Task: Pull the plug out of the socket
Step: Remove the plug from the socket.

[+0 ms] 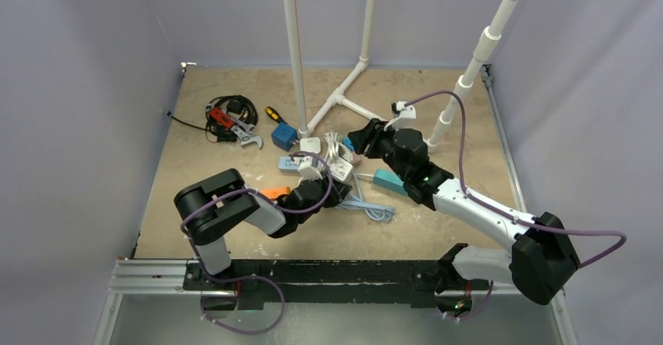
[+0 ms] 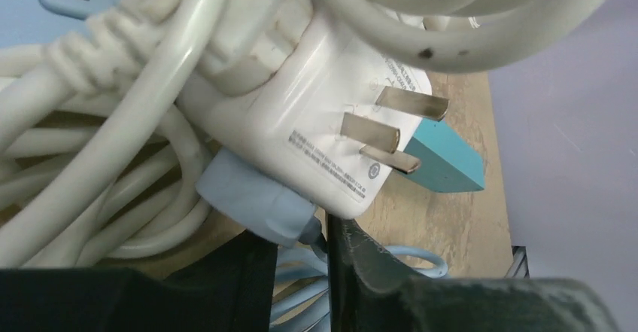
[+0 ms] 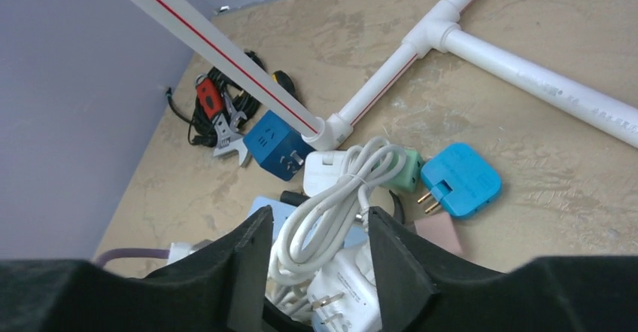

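Hovering well above a white three-pin plug (image 3: pixel 346 290) and its looped white cord (image 3: pixel 338 189), my right gripper (image 3: pixel 320 230) has its fingers spread wide. The plug body lies beyond and below them, not between them. This bundle hangs just on the near side of the white plastic pipe frame (image 3: pixel 406 53), close to the frame's corner joint.

My left gripper (image 2: pixel 301 242) comes in from the side of the bundle away from the frame, its fingers drawn nearly together and pinching a pale blue rounded plastic piece (image 2: pixel 252 200) that lies against the plug's underside. In that wrist view the plug's flat metal pins (image 2: pixel 369 132) stand bare — seated in nothing.

A teal rectangular block (image 2: pixel 444 162) lies on the tan tabletop (image 1: pixel 438 228) farther from the frame than the plug. A dark blue cube adaptor (image 3: pixel 274 147) rests right beside the frame's joint, and a bright blue two-pin adaptor (image 3: pixel 460 180) lies near the frame's foot bar. A tangle of black cable with red-handled tools (image 1: pixel 231 118) lies well to the left of the frame.
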Available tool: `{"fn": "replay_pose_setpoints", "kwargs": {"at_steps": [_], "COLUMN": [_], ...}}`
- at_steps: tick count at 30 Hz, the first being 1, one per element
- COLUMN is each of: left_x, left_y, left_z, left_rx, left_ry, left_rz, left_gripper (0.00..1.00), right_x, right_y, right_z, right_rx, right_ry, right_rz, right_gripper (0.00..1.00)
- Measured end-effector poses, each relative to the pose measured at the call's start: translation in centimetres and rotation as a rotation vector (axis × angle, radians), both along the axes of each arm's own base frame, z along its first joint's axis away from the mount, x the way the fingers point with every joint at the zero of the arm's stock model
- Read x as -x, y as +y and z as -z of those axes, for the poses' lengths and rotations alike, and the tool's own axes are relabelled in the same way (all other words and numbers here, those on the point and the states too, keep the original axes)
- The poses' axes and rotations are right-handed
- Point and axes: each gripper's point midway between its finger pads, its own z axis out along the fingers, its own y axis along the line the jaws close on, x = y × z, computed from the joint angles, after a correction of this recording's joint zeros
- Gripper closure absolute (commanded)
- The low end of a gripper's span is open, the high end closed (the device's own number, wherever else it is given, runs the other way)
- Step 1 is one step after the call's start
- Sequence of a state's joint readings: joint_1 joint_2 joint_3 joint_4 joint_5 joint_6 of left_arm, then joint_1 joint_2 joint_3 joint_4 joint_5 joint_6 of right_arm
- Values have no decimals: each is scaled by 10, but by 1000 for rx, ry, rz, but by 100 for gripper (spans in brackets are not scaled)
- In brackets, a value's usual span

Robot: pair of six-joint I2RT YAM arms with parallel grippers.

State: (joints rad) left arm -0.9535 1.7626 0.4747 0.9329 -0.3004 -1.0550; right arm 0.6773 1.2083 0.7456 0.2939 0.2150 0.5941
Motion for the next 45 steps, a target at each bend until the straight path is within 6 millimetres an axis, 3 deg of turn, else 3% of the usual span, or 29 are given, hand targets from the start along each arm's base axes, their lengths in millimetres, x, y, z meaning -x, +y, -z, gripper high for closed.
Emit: {"fn": "replay_pose_setpoints", "kwargs": {"at_steps": [2, 9, 15, 23, 33, 37, 39, 43, 45], "left_x": [4, 19, 37, 48, 58, 59, 59, 59, 59], "left_y": [2, 16, 36, 41, 48, 49, 49, 50, 52], "left_z": [0, 0, 1, 1, 1, 1, 1, 2, 5], "left_rx": [21, 28, 25, 22, 6, 3, 3, -3, -13], "left_ry": [10, 17, 18, 19, 13, 15, 16, 22, 28], "left_rz": [-9, 9, 89, 206, 256, 258, 259, 257, 255], "left_gripper": [100, 100, 100, 100, 100, 100, 100, 100, 100], "right_x": [1, 12, 29, 38, 41, 41, 41, 40, 39], "right_y": [-4, -10, -1, 13, 26, 30, 31, 34, 34], "right_z": [8, 37, 65, 109, 133, 133, 132, 133, 133], "right_rx": [4, -2, -14, -16, -24, -34, -40, -66, -90], "right_ry": [6, 36, 81, 186, 232, 226, 220, 219, 226], "right_rz": [-19, -133, -253, -368, -436, -459, -469, -480, -477], "right_gripper": [40, 40, 45, 47, 56, 59, 66, 96, 100]}}
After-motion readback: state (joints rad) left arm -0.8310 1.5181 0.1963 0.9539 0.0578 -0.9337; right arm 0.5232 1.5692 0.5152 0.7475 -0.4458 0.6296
